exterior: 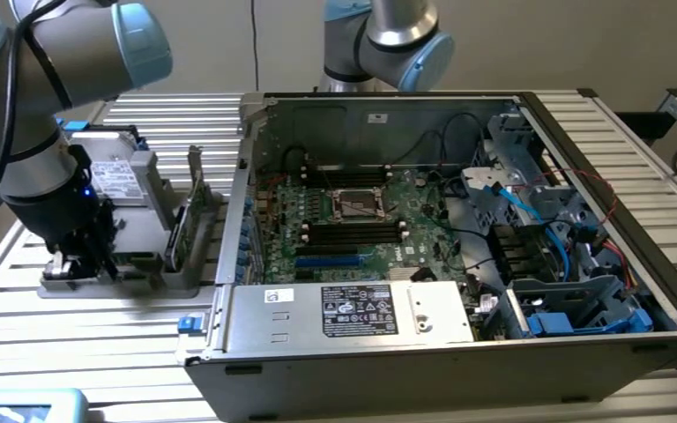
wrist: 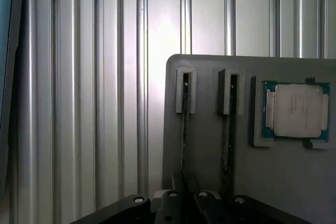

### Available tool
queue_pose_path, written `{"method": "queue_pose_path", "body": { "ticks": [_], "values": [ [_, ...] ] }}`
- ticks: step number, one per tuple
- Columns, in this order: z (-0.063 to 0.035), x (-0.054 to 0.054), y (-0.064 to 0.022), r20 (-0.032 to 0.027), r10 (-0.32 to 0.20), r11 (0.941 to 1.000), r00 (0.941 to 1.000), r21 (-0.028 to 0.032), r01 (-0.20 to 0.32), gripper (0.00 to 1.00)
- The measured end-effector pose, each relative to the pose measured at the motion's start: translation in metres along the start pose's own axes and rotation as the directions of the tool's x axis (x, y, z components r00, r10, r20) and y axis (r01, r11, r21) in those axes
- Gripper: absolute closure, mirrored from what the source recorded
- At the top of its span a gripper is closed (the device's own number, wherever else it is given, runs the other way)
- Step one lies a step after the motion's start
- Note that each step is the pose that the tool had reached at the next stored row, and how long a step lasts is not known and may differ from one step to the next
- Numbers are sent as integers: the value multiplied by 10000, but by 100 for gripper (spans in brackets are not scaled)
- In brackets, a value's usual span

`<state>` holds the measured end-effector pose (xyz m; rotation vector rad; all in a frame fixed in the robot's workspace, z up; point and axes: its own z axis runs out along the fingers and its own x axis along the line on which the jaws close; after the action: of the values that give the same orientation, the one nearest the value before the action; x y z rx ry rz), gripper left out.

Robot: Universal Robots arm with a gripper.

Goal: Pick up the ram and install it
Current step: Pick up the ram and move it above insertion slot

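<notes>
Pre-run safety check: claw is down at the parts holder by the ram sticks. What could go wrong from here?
1. The ram stands edge-on beside a second stick in the gray holder; the claw could clip the neighbour.
2. The processor chip lies exposed in the same holder; sideways drift might hit it.
3. The case wall and loose cables over the motherboard could snag the stick.

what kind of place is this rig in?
Probably a robotics lab bench for PC assembly: a robot arm over a gray parts fixture, an aluminium-slat table, and an open computer case.
</notes>
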<state>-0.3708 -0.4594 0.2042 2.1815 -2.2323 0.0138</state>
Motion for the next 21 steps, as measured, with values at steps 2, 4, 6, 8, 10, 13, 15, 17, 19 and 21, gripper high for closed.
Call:
{"method": "queue_pose_path", "body": {
  "ticks": [2, 4, 6, 8, 10, 13, 15, 17, 19, 21],
  "values": [
    [-68, 2, 0, 17, -1, 10000, 10000, 0, 1, 86],
    [-146, 3, 1, 26, 0, 10000, 10000, 0, 0, 86],
    [-237, 5, 2, 28, 0, 10000, 10000, -1, 0, 86],
    [-326, 7, 2, 29, -1, 10000, 10000, 0, 1, 86],
    [-417, 9, 3, 29, -1, 10000, 10000, 0, 1, 86],
    [-552, 13, 4, 29, -1, 10000, 10000, 0, 1, 86],
    [-646, 16, 5, 27, -1, 10000, 10000, -1, 1, 86],
    [-737, 21, 4, 28, -2, 10000, 10000, -1, 2, 86],
    [-827, 29, -8, 29, -3, 10000, 10000, 0, 3, 86],
    [-917, 42, -38, 27, -2, 10000, 10000, -2, 2, 86]
  ]
}}
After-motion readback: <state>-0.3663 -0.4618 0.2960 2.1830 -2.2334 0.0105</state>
